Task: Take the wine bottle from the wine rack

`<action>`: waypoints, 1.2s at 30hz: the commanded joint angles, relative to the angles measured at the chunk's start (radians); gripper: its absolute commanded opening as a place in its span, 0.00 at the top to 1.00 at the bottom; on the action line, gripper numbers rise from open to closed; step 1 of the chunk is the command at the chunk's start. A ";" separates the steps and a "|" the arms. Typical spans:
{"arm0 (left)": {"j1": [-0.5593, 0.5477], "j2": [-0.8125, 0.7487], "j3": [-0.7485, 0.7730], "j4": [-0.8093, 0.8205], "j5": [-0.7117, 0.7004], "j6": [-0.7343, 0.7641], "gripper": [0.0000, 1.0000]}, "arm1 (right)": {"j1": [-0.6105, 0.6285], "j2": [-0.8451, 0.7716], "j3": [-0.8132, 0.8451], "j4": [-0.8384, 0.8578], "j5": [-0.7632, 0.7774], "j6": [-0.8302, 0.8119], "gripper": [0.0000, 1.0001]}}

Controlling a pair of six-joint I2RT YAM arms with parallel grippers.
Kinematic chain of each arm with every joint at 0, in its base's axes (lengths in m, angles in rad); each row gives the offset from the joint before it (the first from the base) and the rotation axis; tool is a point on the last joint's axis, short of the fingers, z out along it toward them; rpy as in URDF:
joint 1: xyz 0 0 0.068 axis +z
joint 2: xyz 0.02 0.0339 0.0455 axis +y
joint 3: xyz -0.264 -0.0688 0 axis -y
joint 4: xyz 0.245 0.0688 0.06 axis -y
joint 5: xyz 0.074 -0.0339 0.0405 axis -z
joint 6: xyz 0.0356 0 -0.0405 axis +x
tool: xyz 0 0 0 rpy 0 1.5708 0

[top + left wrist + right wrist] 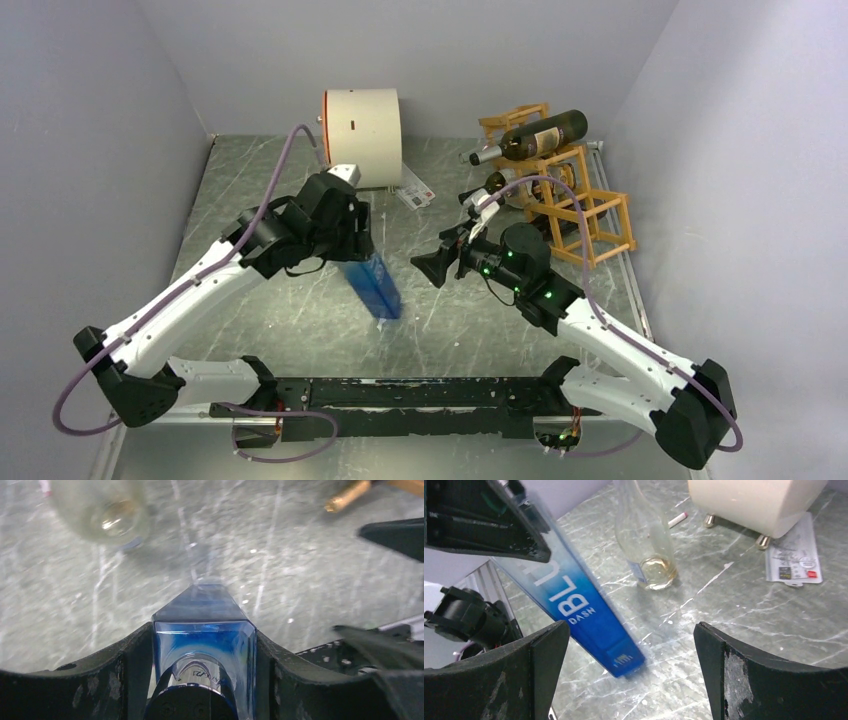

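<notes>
The wine rack (590,215), a light wooden lattice, stands at the back right. A dark wine bottle (545,135) lies across its top tier, neck to the left. A second bottle (510,185) lies lower in it. My left gripper (360,245) is shut on a blue square bottle (375,285). It holds the bottle tilted, with the base well above the table mid-left. The left wrist view shows the bottle (205,630) clamped between the fingers. My right gripper (432,268) is open and empty, just right of the blue bottle (584,615) and well short of the rack.
A white cylindrical drum (362,125) stands at the back centre, with a printed card (415,192) beside its feet. A clear glass bottle (644,545) with a little pale liquid is near the drum. Grey walls close in left, back and right.
</notes>
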 commanded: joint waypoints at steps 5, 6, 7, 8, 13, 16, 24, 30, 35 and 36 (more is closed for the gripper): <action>0.085 -0.060 0.131 -0.305 -0.278 -0.050 0.93 | -0.003 0.018 0.032 -0.103 0.084 -0.023 0.00; 0.123 -0.067 0.132 -0.313 -0.277 -0.037 0.93 | -0.003 0.024 0.029 -0.101 0.086 -0.019 0.00; 0.161 -0.075 0.130 -0.312 -0.283 -0.017 0.93 | -0.003 0.025 0.024 -0.096 0.087 -0.015 0.00; 0.203 -0.083 0.127 -0.306 -0.295 0.006 0.93 | -0.003 0.024 0.020 -0.093 0.090 -0.012 0.00; 0.434 -0.084 0.138 -0.151 -0.306 0.181 0.93 | -0.004 0.012 0.012 -0.112 0.116 -0.009 0.00; 0.541 -0.026 0.200 -0.054 -0.288 0.244 0.93 | -0.004 0.007 0.027 -0.145 0.130 -0.015 0.00; 0.733 0.193 0.361 0.161 -0.176 0.324 0.93 | -0.005 -0.027 0.065 -0.230 0.177 -0.034 0.00; 0.761 0.382 0.506 0.222 -0.085 0.357 0.93 | -0.005 -0.020 0.079 -0.258 0.202 -0.037 0.00; 0.761 0.514 0.625 0.231 0.001 0.390 0.93 | -0.006 -0.001 0.089 -0.257 0.212 -0.038 0.00; 0.760 0.526 0.628 0.240 0.004 0.396 0.93 | -0.006 0.005 0.094 -0.260 0.212 -0.038 0.00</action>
